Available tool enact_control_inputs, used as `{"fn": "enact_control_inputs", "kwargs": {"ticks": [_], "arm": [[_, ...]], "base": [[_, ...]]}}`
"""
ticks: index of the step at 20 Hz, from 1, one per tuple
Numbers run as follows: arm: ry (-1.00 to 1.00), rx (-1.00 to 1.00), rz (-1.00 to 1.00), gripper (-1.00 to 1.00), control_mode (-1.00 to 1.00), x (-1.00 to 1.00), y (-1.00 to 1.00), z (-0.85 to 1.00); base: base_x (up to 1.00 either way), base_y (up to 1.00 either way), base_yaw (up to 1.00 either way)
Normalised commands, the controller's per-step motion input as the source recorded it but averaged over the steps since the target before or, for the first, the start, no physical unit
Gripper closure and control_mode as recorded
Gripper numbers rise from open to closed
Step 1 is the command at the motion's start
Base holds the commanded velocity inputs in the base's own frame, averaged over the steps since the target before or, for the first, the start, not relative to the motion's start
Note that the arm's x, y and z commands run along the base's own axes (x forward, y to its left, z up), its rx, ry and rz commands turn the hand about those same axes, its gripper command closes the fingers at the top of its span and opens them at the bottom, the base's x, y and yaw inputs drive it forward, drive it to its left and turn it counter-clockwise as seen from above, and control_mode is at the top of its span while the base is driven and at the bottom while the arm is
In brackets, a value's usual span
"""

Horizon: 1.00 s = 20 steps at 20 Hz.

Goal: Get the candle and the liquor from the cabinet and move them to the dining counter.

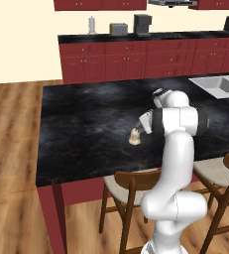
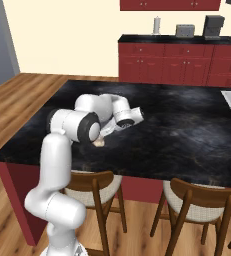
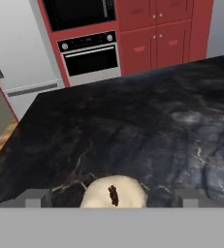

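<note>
The worktop [image 1: 86,129] is a long island with a black marbled top, and wooden stools [image 2: 94,187] stand along its near edge. The white arm [image 1: 173,149] reaches low over the middle of the stone surface. The gripper [image 3: 113,201] is spread wide, one finger on each side of the candle [image 1: 134,137], with clear gaps showing. The candle stands upright on the worktop, not clamped.

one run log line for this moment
candle: on dining counter | gripper: open, fingers either side of candle | liquor: not yet on counter
</note>
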Motion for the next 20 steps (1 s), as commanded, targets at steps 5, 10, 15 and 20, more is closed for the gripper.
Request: {"fn": "enact_control_inputs", "kwargs": {"ticks": [5,10,15,20], "arm": [[0.0,-0.02,-0.07,-1.0,-1.0,-0.28,0.0,0.86],[0.01,-0.02,-0.17,-1.0,-1.0,-0.66,0.0,0.87],[0.06,-0.01,-0.31,-1.0,-1.0,-1.0,0.0,0.77],[0.15,-0.03,-0.37,-1.0,-1.0,-0.99,0.06,0.62]], "base": [[0.0,0.0,0.0],[0.0,0.0,0.0],[0.0,0.0,0.0],[0.0,0.0,0.0]]}}
